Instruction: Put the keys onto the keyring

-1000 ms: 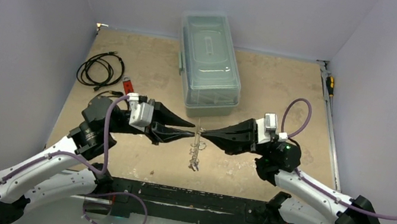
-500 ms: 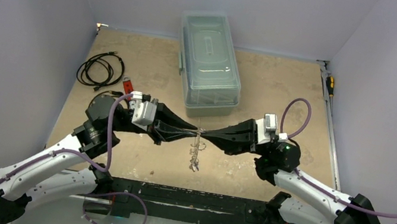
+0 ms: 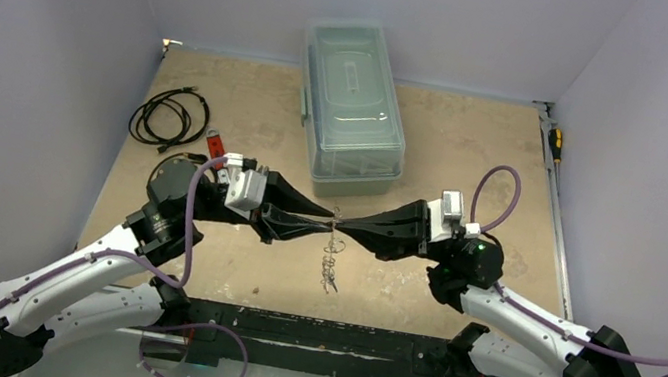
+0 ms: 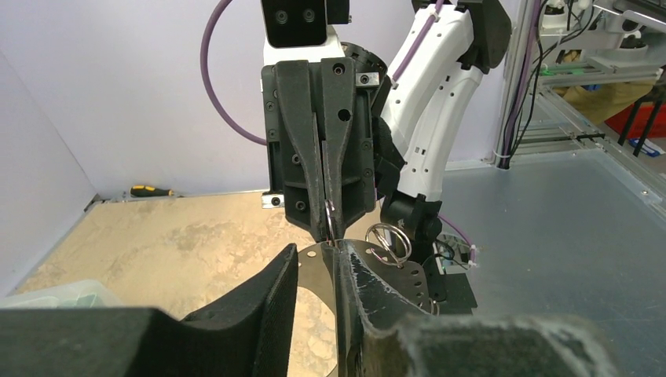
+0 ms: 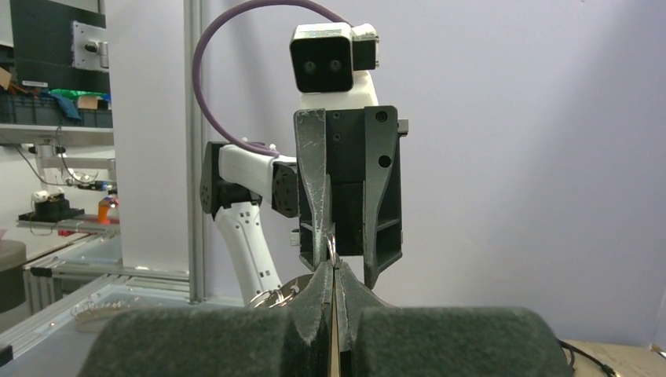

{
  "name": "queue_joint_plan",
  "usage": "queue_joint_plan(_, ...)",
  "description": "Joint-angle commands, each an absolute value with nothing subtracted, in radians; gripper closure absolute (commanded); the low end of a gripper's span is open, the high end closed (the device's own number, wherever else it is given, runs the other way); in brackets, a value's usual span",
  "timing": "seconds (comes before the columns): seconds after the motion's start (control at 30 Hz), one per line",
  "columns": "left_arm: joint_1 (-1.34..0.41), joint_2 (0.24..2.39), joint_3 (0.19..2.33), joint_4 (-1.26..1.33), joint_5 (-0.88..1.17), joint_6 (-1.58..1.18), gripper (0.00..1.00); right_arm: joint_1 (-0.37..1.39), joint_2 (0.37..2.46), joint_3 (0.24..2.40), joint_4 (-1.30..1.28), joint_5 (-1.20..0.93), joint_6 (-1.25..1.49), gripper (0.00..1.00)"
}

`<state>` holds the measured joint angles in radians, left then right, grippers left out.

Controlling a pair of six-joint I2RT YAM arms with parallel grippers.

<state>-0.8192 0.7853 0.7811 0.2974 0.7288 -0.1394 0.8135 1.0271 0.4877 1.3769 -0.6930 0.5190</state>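
Note:
The keyring (image 3: 331, 257) hangs above the table at mid-front, between the two gripper tips. My right gripper (image 3: 348, 223) is shut on one of its small wire rings (image 5: 332, 247). My left gripper (image 3: 324, 220) meets it tip to tip. In the left wrist view the left gripper (image 4: 316, 261) stands open, and the flat crescent band (image 4: 314, 276) passes between its fingers and lies against the right-hand one. More wire rings (image 4: 389, 239) dangle from the band's edge. The right gripper (image 5: 334, 271) shows closed tips. I cannot make out the keys in any view.
A clear lidded plastic box (image 3: 352, 110) stands just behind the grippers. A black coiled cable (image 3: 169, 117) and a red stick gadget (image 3: 214, 144) lie at the left. A yellow-handled screwdriver (image 3: 555, 143) rests along the right wall.
The left gripper has moved only slightly right, with its tips at the keyring and the right gripper. The right gripper has stayed shut and barely moved.

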Motion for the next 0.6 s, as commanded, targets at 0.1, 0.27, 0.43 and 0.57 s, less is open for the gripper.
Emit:
queue_joint_plan(0.1, -0.823, 0.793, 0.776, 0.351, 0.743, -0.168, 0.81, 0.825, 1.028, 0.514, 1.368, -0.661, 0.49, 1.0)
queue_joint_plan(0.27, -0.823, 0.795, 0.775, 0.351, 0.742, -0.17, 0.86, 0.831, 1.028, 0.517, 1.352, -0.661, 0.48, 1.0)
queue_joint_plan(0.43, -0.823, 0.798, 0.775, 0.351, 0.737, -0.172, 0.89, 0.84, 1.032, 0.525, 1.324, -0.667, 0.466, 1.0)
queue_joint_plan(0.57, -0.823, 0.798, 0.774, 0.353, 0.722, -0.175, 0.91, 0.853, 1.034, 0.539, 1.264, -0.666, 0.43, 1.0)
